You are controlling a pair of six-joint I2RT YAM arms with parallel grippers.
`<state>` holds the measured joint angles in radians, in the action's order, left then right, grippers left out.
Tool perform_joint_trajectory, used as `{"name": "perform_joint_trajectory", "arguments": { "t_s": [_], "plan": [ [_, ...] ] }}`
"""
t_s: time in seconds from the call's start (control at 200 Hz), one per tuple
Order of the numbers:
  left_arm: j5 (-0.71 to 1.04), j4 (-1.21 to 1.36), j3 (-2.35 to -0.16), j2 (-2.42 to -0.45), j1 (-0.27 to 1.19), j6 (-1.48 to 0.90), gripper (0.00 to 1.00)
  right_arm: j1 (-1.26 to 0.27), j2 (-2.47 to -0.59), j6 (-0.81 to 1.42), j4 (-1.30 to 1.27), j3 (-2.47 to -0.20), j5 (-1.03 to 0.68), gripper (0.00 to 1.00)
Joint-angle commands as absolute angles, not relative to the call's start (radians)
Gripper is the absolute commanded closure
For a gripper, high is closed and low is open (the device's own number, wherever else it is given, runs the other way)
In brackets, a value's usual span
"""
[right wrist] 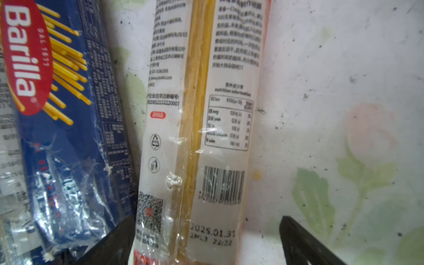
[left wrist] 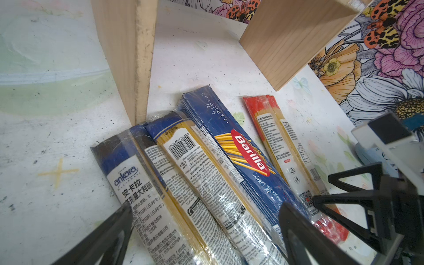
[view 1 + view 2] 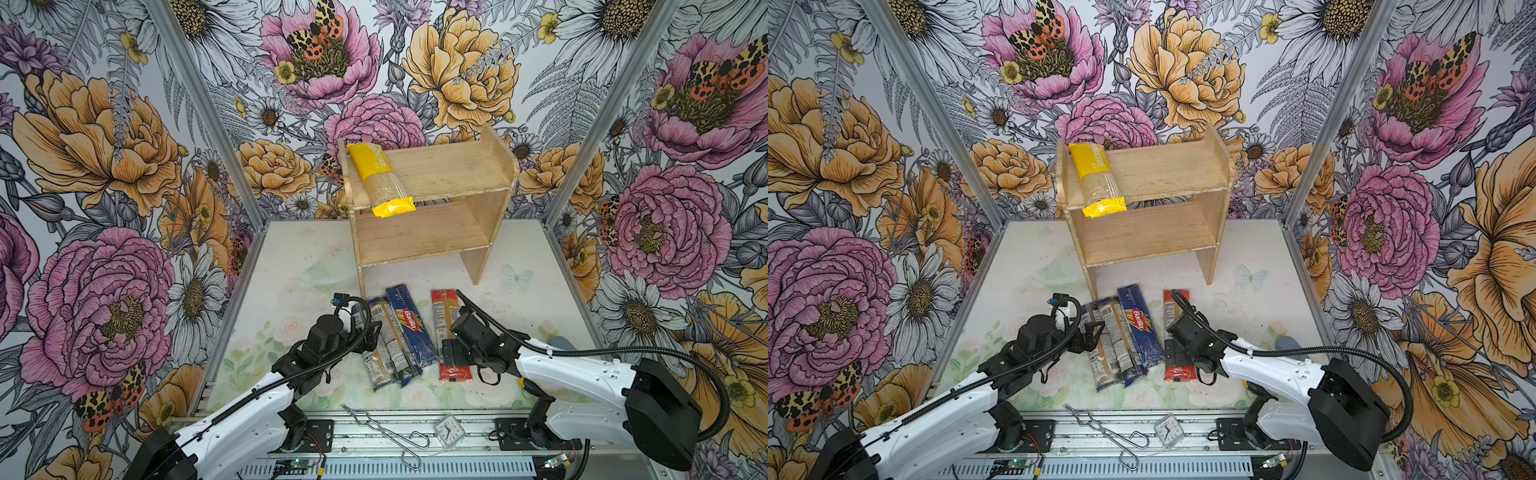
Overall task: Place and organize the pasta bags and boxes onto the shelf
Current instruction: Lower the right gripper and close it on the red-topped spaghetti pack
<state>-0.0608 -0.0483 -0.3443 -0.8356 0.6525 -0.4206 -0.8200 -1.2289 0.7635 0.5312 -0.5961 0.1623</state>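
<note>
The wooden shelf (image 3: 436,237) stands at the back, the yellow-ended pack (image 3: 380,178) lengthwise on its top tier, near end overhanging. Before it the Barilla box (image 3: 411,328), red-ended pack (image 3: 441,311) and two slim blue-ended packs (image 2: 174,183) lie side by side, pointing shelfward. Left gripper (image 2: 205,206) gapes wide over the slim packs; right gripper (image 1: 207,219), wide, straddles the red-ended pack. Tongs (image 3: 382,429) and a clock (image 3: 448,432) lie nearest.

Yellow-ended pack (image 3: 380,178) lies atop the shelf (image 3: 453,168); four packs (image 3: 409,328) on the table below.
</note>
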Motion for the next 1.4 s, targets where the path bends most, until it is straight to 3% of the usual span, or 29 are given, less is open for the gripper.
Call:
{"name": "perform_joint_trajectory", "arguments": {
  "t_s": [0.0,0.445,0.921,1.271,1.396],
  "plan": [
    [-0.068,-0.034,-0.368,-0.841,0.661,-0.423,0.01,-0.831,-1.255,0.772,0.48,-0.591,0.156,0.0],
    [-0.072,-0.033,-0.354,-0.825,0.661,-0.422,0.01,-0.847,-1.39,0.773,0.425,-0.621,0.17,0.02],
    [-0.066,-0.035,-0.355,-0.824,0.661,-0.421,0.01,-0.85,-1.341,0.787,0.424,-0.595,0.199,0.27],
    [-0.061,-0.038,-0.356,-0.822,0.661,-0.423,0.01,-0.85,-1.32,0.772,0.425,-0.591,0.185,0.58],
    [-0.06,-0.04,-0.359,-0.822,0.66,-0.422,0.01,-0.849,-1.307,0.766,0.426,-0.592,0.174,0.85]
  ]
}}
